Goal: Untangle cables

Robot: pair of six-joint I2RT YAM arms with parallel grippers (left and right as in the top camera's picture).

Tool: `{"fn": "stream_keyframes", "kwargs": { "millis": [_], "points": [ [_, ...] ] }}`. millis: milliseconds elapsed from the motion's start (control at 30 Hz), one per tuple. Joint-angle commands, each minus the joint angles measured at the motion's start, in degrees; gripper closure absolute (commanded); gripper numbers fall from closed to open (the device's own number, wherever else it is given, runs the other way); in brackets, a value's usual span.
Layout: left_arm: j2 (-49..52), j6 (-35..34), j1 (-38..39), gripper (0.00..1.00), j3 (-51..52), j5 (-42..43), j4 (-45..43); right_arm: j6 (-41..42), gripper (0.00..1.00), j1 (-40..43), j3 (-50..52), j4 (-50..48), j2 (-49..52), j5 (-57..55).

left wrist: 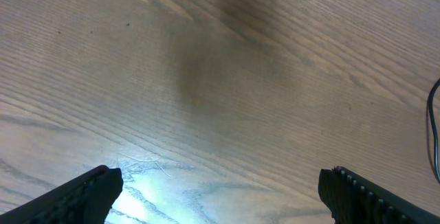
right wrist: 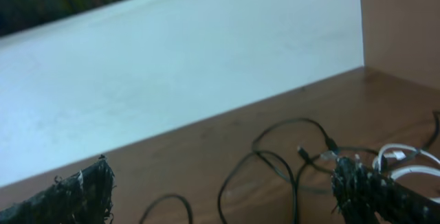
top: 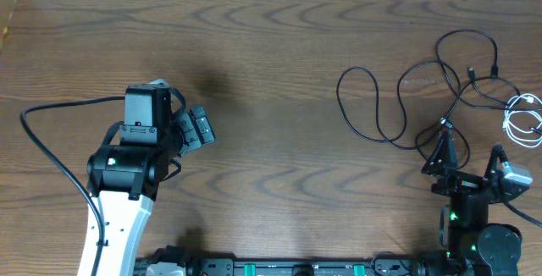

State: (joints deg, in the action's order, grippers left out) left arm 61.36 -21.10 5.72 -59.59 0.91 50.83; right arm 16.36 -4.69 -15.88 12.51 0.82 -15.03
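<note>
Big wood table first. Black cables lie at its 3 o'clock in loose loops that cross each other. The small white cable is curled at their 3 o'clock, right beside them. All look thin, light & floppy, so I think one pull drags the rest. Best to pinch a free loop or near a plug, not the crossed part. My right gripper is at their 6 o'clock, fingers spread wide, holding nothing. My left gripper, far off at 9 o'clock, is the same.
</note>
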Motion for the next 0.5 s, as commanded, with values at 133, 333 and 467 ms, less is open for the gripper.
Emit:
{"fn": "stream_keyframes", "kwargs": {
  "millis": [133,333,467],
  "points": [
    [0.04,0.52,-0.31,0.02,-0.42,-0.98,0.13,0.55,0.01,-0.22,0.68,-6.03,-0.52,-0.44],
    [0.04,0.52,-0.28,0.02,-0.42,-0.98,0.15,0.52,0.01,-0.24,0.68,-8.55,-0.55,-0.44],
    [0.04,0.52,-0.31,0.02,-0.42,-0.98,0.15,0.52,0.01,-0.24,0.68,-14.58,-0.57,-0.46]
  ]
}}
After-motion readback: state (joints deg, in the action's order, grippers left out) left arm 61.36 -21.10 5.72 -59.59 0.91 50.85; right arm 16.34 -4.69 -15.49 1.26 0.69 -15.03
